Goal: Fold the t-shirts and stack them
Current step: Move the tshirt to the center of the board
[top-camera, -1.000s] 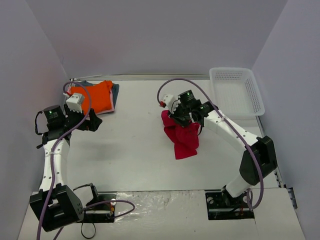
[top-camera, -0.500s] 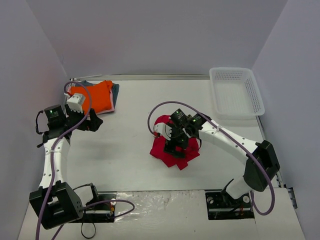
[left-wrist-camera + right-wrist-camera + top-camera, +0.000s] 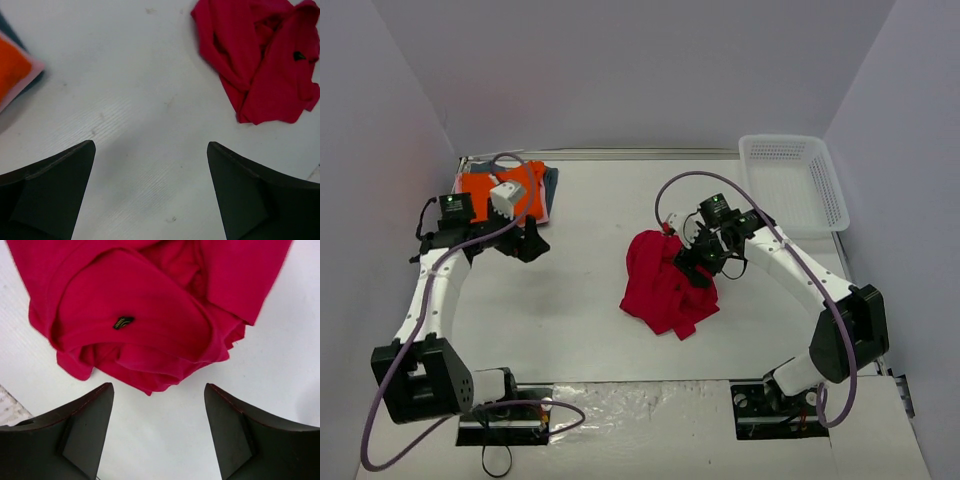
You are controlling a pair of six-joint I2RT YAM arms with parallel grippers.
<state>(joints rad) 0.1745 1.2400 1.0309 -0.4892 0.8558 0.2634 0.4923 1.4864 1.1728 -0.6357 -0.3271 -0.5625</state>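
orange t-shirt tops folded stack upper left; red t-shirt crumpled at centre, not yet folded. left end effector, right end effector: both spread apart, empty.

Bench: white, matte, faintly ribbed (a few small marks). Enclosure: plain pale grey back wall, left wall and right wall. Near edge: crinkled shiny sheet. Light: even, soft shadows.

A robotics lab cell: a white table boxed in by plain grey panels on three sides, left arm and right arm bolted at the bottom of the frame, purple cables trailing, mesh basket upper right
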